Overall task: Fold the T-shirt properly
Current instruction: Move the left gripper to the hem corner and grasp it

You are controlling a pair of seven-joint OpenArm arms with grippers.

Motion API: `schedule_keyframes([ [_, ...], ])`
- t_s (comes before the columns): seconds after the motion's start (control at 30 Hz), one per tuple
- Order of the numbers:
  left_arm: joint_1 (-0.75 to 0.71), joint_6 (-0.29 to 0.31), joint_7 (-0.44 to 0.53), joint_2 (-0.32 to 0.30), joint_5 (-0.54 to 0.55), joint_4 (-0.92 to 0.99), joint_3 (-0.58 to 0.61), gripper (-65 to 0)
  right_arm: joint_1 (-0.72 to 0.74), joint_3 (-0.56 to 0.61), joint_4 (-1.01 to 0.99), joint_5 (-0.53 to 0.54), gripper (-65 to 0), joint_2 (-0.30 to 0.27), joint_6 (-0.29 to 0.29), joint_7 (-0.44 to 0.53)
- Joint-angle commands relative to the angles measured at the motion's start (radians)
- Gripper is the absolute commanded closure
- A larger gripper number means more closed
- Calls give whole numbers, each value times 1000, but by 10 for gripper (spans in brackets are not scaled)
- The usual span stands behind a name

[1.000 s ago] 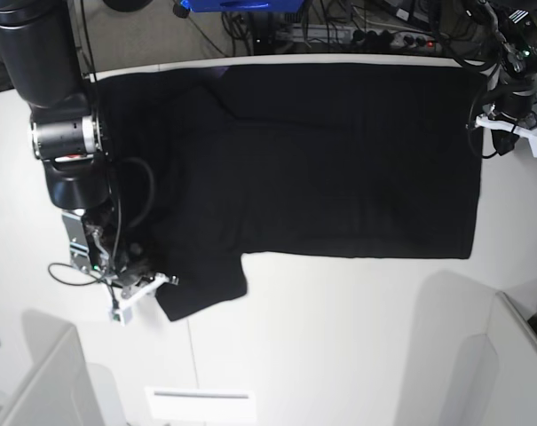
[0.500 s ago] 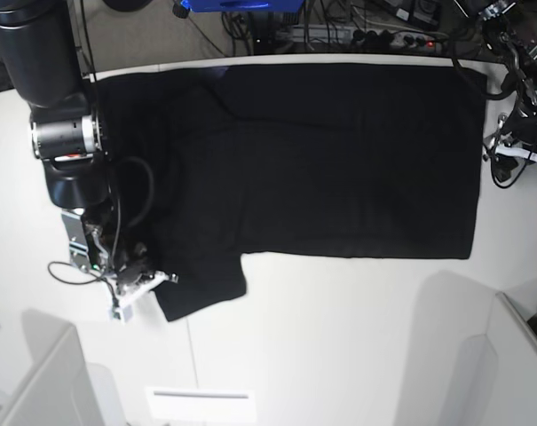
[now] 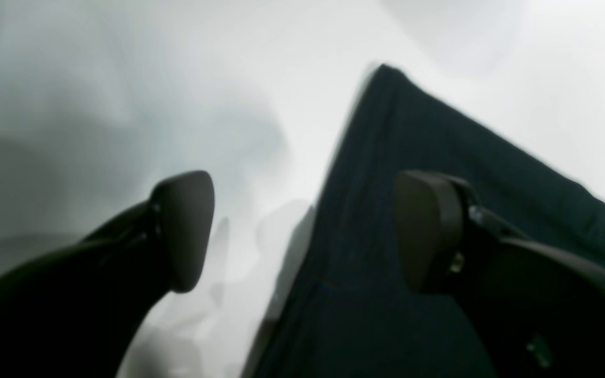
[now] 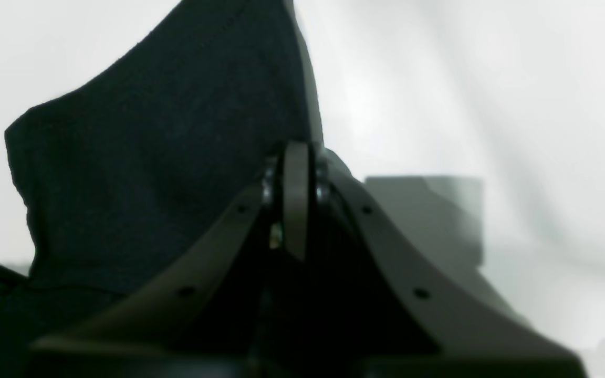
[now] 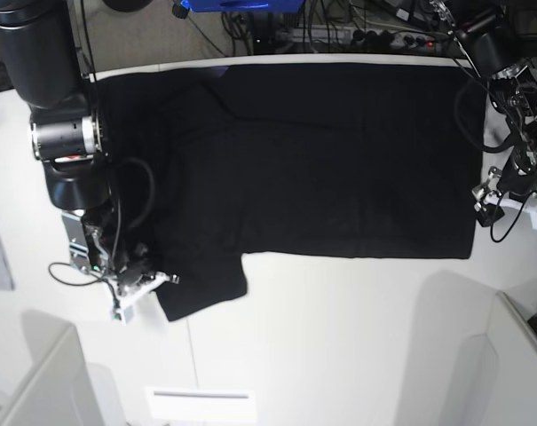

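t-shirt point(image 5: 321, 160): black, spread flat on the white table point(image 5: 339, 337), plain side visible, filling most of the far half of the surface. one sleeve point(image 5: 201, 284) projecting toward the near edge at the left of the base view; straight hem edge at the right of that view.

right gripper point(image 5: 161, 280): at the side edge of the near sleeve, low over the table. jaws pressed together in the right wrist view, pads point(image 4: 296, 199) meeting with no gap. black cloth point(image 4: 166, 157) rising directly behind and beside the closed tips; cloth between the pads not confirmable from either view, so grip on the sleeve undetermined.

left gripper point(image 3: 302, 231): beside the hem edge of the t-shirt, near its near corner, at the right of the base view point(image 5: 508, 191). jaws spread wide apart, nothing between them. one finger point(image 3: 187, 226) over bare table, the other finger point(image 3: 426, 231) over black cloth, hem corner point(image 3: 386, 73) visible beyond. wrist view blurred; contact with cloth not determinable.
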State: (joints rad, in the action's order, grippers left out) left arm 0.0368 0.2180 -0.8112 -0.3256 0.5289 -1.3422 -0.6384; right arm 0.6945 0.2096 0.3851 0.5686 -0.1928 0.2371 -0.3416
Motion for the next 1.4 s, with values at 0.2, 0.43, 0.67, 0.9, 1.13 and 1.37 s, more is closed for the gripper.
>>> schedule_keyframes([
  [0.2, 197, 10, 17, -36, -120, 197, 2, -510, 24, 4, 1, -15, 0, -3, -3, -34],
  [0.43, 403, 70, 23, -36, -318, 398, 65, -510, 32, 4, 2, -15, 0, -3, -3, -34],
  [0.67, 507, 76, 174, -36, -347, 605, 246, -510, 37, 4, 2, -15, 0, -3, -3, -34],
  [0.9, 555, 76, 203, -34, -347, 699, 288, -510, 37, 4, 2, -15, 0, -12, -3, -34],
  [1.13, 536, 76, 203, -33, -347, 699, 288, -397, 37, 3, 2, -15, 0, -18, -3, -32],
  [1.37, 510, 76, 203, -33, -344, 695, 288, -51, 34, -3, 2, -14, 0, -18, -3, -29],
])
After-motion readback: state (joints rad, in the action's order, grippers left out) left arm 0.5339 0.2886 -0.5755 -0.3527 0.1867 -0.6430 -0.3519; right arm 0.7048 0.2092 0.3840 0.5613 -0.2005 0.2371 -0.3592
